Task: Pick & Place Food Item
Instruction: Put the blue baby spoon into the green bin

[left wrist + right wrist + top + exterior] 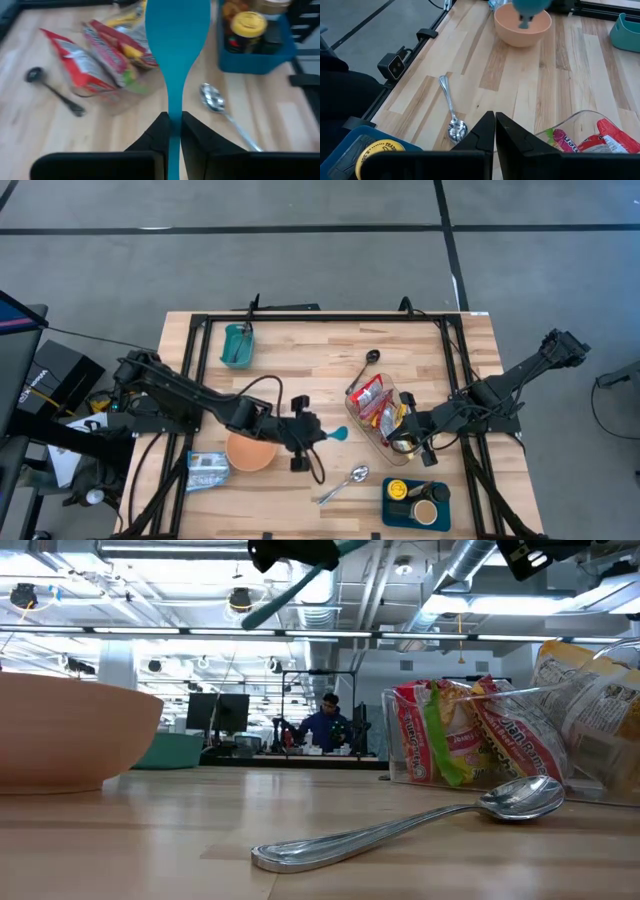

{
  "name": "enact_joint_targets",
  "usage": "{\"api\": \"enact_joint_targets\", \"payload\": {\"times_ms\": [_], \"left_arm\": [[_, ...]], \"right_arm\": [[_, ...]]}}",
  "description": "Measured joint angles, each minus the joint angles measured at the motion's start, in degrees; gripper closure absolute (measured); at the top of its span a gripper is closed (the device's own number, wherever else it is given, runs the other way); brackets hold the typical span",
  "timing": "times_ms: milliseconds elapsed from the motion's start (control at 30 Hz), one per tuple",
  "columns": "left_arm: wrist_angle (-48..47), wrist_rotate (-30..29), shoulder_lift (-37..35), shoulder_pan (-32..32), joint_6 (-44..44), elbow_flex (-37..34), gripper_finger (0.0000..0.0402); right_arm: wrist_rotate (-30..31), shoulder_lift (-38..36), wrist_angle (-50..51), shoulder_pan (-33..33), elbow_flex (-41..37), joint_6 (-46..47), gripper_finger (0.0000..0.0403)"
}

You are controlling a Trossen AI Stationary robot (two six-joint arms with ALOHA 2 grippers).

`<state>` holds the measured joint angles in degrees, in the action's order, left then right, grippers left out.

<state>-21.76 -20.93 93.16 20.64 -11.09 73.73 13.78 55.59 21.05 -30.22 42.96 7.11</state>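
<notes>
Bowl: on your bench, left of the metal spoon.
Snack packets: inside the clear container, right of bowl.

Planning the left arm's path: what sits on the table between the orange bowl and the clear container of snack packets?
Nothing rests there; the high view shows bare wood between orange bowl and clear container. Only the left gripper with its teal spatula is above.
</notes>
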Motion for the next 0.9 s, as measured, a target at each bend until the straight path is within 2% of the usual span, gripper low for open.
{"api": "enact_joint_targets", "payload": {"times_ms": [167,367,533,900], "left_arm": [[-0.31,-2.27,-0.33,-3.17,0.25,-0.01,0.0376],[-0.31,-2.99,-1.32,-9.79,0.34,0.00,0.0376],[-1.07,-3.08,-2.67,-17.77,0.62,0.04,0.0376],[-8.91,-3.10,-8.90,-37.64,0.53,0.00,0.0374]], "right_arm": [[-0.02,0.00,-0.03,-0.02,0.00,0.00,0.0395],[-0.02,0.00,-0.02,0.01,0.00,0.00,0.0395],[-0.02,0.00,0.25,-0.02,0.00,0.02,0.0395],[-0.01,0.00,1.23,-0.02,-0.02,0.00,0.0395]]}}
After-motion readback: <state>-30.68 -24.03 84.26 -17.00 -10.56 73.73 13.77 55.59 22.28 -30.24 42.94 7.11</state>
